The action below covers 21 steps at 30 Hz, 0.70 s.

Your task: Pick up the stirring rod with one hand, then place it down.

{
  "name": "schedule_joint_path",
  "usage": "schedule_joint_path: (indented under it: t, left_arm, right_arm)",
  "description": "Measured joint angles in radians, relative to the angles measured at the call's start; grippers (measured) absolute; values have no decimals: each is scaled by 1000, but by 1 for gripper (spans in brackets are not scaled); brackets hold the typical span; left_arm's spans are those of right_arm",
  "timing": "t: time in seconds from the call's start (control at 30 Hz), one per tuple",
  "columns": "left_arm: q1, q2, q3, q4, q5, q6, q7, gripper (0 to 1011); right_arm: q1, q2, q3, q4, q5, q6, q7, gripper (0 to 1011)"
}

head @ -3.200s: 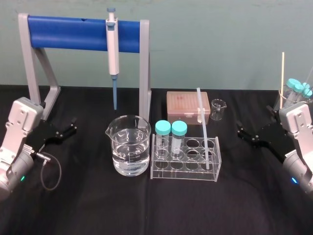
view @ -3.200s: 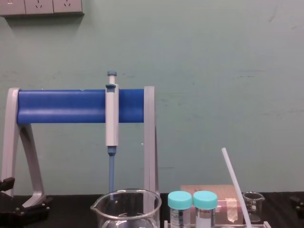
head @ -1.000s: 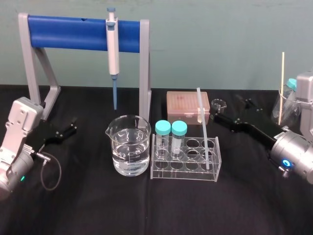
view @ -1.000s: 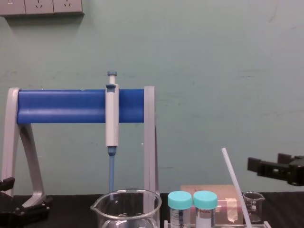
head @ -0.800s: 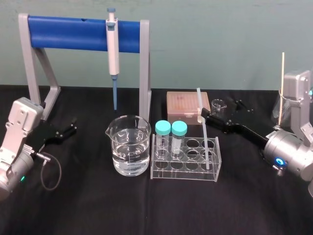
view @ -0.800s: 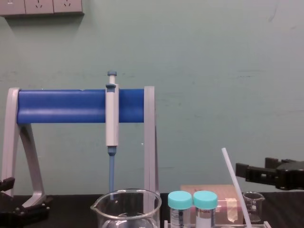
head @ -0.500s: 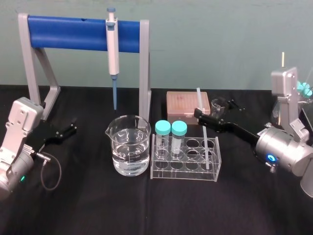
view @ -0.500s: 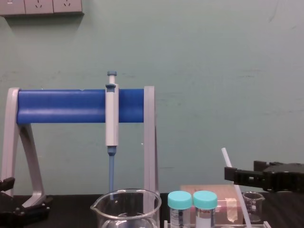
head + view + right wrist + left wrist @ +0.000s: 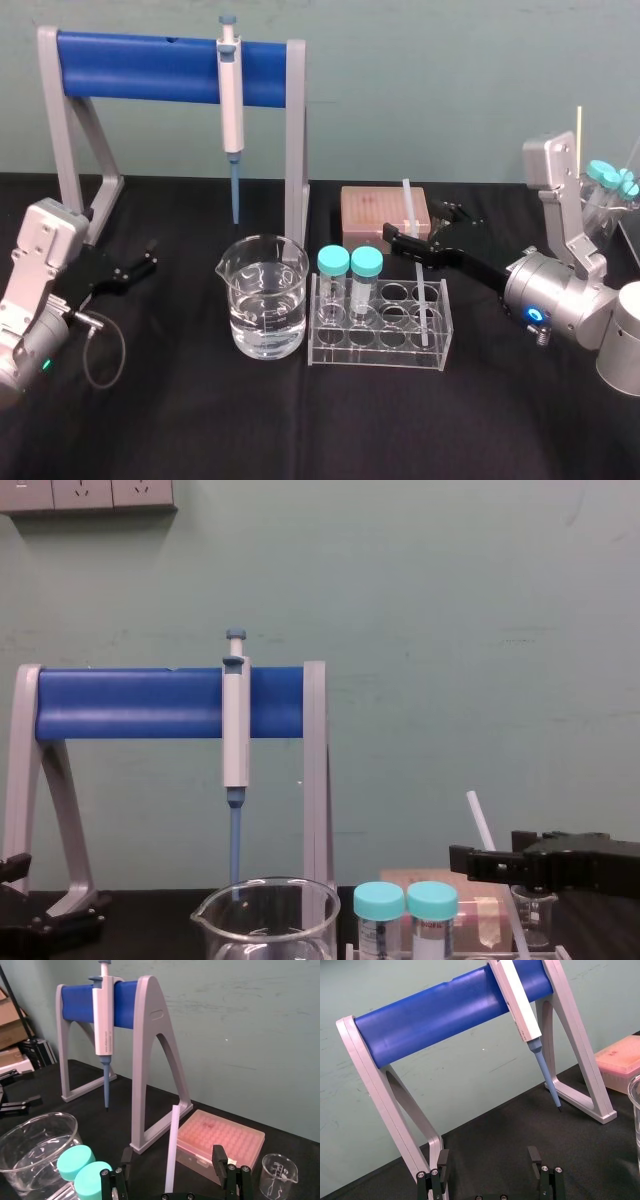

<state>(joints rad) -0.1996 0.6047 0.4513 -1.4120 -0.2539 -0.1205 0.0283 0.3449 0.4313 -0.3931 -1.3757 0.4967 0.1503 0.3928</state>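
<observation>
1. The stirring rod point(image 9: 407, 200) stood leaning in the clear tube rack point(image 9: 380, 340), with its top free above the rack.
2. The right gripper point(image 9: 171, 1156) straddled the rod's upper part, jaws wide apart, holding nothing.
3. Closing off-centre might shove the rod sideways, tilting the rack or letting the slick rod slip.
4. The left gripper point(image 9: 148, 257) sat parked at the far left, jaws apart and empty.

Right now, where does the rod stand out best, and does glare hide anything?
Right wrist view: rod stands out against the dark table, inside the open right end effector. Head view: pale rod over the pink box, weak contrast; beaker highlights hide nothing. Chest view: rod plain against the wall.
</observation>
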Motion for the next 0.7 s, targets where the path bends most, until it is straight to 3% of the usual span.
schedule_joint_path:
  t: [0.7]
  left_arm:
    - [0, 0, 0, 0, 0, 0, 0, 1000]
  right_arm:
    - [-1, -15, 15, 8, -30, 19, -2, 1003]
